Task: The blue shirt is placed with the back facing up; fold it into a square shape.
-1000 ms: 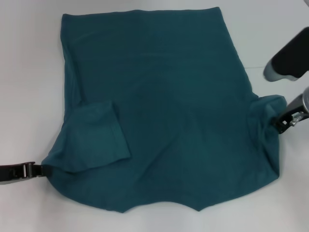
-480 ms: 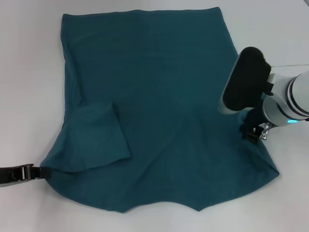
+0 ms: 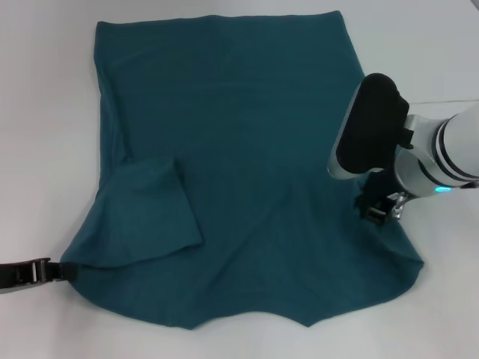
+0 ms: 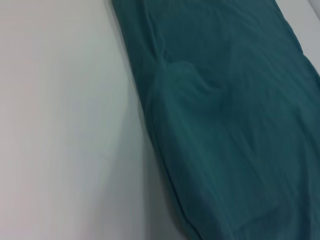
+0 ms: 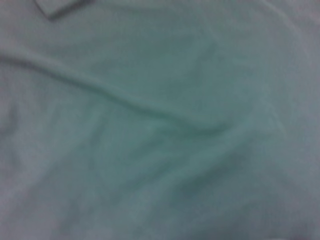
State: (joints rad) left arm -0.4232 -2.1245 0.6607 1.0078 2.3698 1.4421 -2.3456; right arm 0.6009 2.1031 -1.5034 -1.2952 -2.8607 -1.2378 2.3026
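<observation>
The blue shirt lies spread on the white table with its plain back up and its collar end nearest me. Its left sleeve is folded in onto the body. My left gripper sits low at the near left, shut on the shirt's shoulder corner. Over the shirt's right side, my right gripper is shut on the right sleeve and holds it over the body. The left wrist view shows the shirt beside bare table. In the right wrist view only wrinkled shirt fabric shows.
White table surrounds the shirt on the left, right and near sides. The right arm's dark and white forearm hangs over the shirt's right edge. The same table fills the left wrist view's other half.
My right gripper has carried the right sleeve inward from the shirt's right edge over the body. The left gripper has drawn the shoulder corner slightly outward and toward me.
</observation>
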